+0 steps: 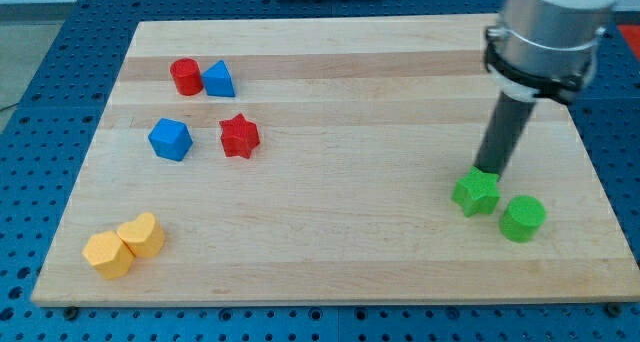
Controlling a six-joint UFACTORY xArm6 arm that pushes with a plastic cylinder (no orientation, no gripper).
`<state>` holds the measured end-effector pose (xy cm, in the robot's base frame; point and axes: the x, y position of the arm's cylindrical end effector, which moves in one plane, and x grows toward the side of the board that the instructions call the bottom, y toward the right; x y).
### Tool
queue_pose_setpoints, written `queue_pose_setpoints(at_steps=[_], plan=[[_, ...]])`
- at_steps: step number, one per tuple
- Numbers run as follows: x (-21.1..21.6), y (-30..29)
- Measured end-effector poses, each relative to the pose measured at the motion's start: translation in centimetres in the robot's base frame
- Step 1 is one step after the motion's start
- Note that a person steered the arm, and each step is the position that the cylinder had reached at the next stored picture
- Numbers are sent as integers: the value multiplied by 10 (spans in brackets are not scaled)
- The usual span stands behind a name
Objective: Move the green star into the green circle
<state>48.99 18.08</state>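
The green star (475, 194) lies at the view's right on the wooden board (330, 232). The green circle (522, 218), a short cylinder, sits just to its lower right with a small gap between them. My tip (488, 172) rests at the star's upper right edge, touching it or nearly so. The dark rod rises from there to the silver arm (548, 27) at the view's top right.
A red cylinder (185, 77) and a blue triangle (219, 80) sit together at the upper left. A blue block (170, 139) and a red star (239, 136) lie below them. Two yellow blocks (108, 254) (142, 234) touch at the lower left.
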Motion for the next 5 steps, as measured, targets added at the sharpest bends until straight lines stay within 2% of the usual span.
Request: queue_pose_setpoints(at_steps=[1, 2, 3, 4, 5], plan=[[-20, -3], [-50, -41], [-39, -87], [-11, -90], [2, -57]])
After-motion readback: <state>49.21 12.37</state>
